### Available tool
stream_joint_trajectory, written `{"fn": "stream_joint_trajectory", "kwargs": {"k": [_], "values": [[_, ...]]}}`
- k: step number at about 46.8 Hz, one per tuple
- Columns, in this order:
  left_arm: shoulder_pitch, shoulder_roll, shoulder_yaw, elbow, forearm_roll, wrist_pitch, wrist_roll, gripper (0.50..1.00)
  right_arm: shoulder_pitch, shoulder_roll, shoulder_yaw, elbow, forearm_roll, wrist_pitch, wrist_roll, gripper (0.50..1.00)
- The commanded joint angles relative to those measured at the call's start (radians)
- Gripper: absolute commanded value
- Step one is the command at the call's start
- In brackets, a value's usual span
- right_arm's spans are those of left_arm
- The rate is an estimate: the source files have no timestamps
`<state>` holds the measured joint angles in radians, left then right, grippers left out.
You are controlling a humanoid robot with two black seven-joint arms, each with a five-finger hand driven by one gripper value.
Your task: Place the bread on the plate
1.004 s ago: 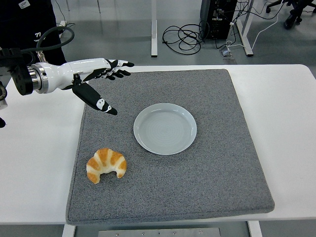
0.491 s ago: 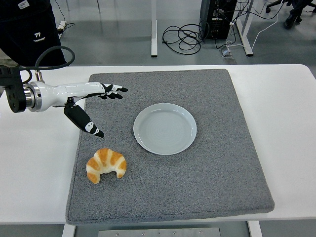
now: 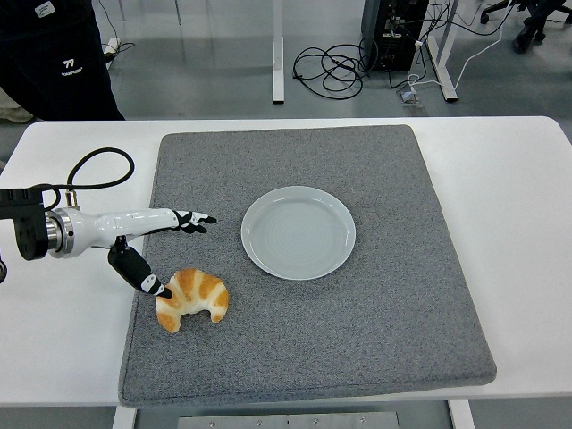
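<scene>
descent is the change you should note: a second ago your left hand point(image 3: 152, 241) hovered high over the mat's far-left corner, half a second ago it was lower and nearer, and now it sits low at the mat's point(image 3: 357, 340) left edge, right beside the bread point(image 3: 193, 299). that puts you at the end of the approach, with the grasp itself not yet begun.

the bread has not moved in that time. it lies on the mat near the front-left corner, well apart from the plate point(image 3: 298, 232), which stands empty at the mat's middle.

your forearm comes in nearly level from the left edge, low over the table point(image 3: 71, 340). the fingers point(image 3: 192, 220) stretch straight out toward the plate, passing behind the bread rather than over it. the thumb point(image 3: 138, 271) angles down and forward, its tip at the bread's left end, touching or just short of it; you cannot tell which from this view. the hand is spread wide and holds nothing.

as a judgement: the bread sits roughly in the gap between thumb and fingers, so you likely need to bring the fingers down around its far side before closing. watch that the thumb does not nudge it away first.

your right hand is out of view.
</scene>
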<state>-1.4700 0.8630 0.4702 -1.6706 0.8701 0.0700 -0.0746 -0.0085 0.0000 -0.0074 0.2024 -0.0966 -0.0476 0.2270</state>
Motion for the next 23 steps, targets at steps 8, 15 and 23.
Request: {"fn": "stream_joint_trajectory", "kwargs": {"k": [8, 15, 23], "values": [[0.066, -0.001, -0.074, 0.0, 0.018, 0.004, -0.002, 0.939, 0.001, 0.0, 0.0, 0.0, 0.0, 0.0, 0.0, 1.0], [0.068, -0.004, -0.082, 0.0, 0.018, 0.005, -0.004, 0.913, 0.001, 0.0, 0.0, 0.0, 0.0, 0.0, 0.0, 1.0], [0.071, -0.01, -0.082, -0.003, 0.017, 0.002, -0.002, 0.913, 0.001, 0.0, 0.0, 0.0, 0.0, 0.0, 0.0, 1.0]]}}
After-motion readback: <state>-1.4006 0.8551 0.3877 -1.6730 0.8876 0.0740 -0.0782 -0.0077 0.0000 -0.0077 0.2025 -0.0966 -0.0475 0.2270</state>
